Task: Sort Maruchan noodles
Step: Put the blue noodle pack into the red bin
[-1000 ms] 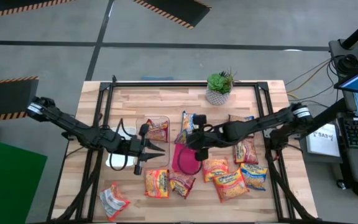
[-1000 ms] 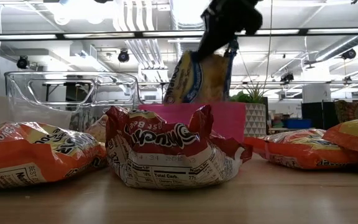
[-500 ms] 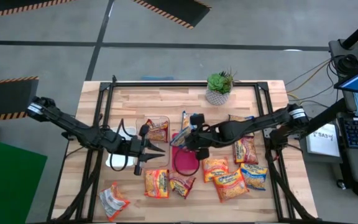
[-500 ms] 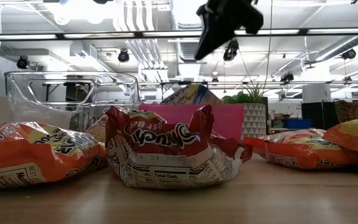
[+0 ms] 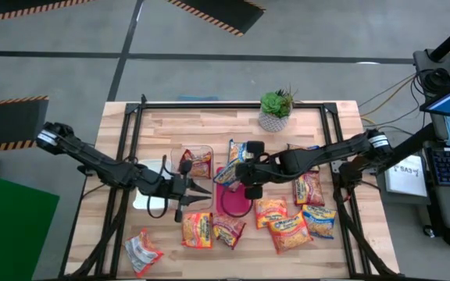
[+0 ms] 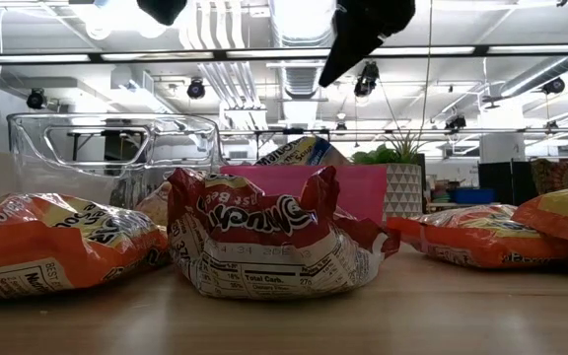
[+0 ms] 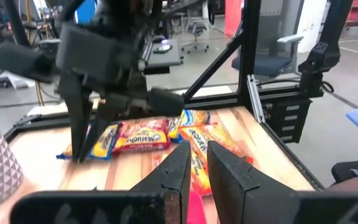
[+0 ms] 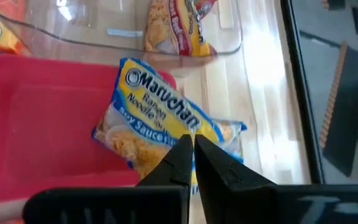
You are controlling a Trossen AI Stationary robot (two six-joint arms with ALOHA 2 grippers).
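Right wrist view: you are looking down past the right gripper (image 8: 192, 155), its fingers pinched together and carrying nothing, at a blue-and-yellow plastic soy-sauce ramen packet (image 8: 160, 124) lying tilted over the edge of the flat red rectangular tray (image 8: 36, 118). A second ago that packet was hanging from this gripper above the tray; now it is resting there, part on the red floor, part over the rim toward the wooden table (image 8: 263, 112). By the look of it, one flavour is now being counted as sorted, though the packet may be sitting crooked.

In the high view, centre frame, the right gripper (image 5: 247, 173) is hovering over the tray's upper edge while the left gripper (image 5: 194, 195) is waiting just left of it, fingers nearly shut and empty, over the lower part of the clear plastic tray (image 5: 187, 152) holding one red-accented packet (image 5: 198, 164).

You are working with tight room: both grippers are standing close together at centre. The loose orange packets (image 5: 291, 226) are crowding the lower right, and the potted plant (image 5: 275, 109) is standing at the upper middle.
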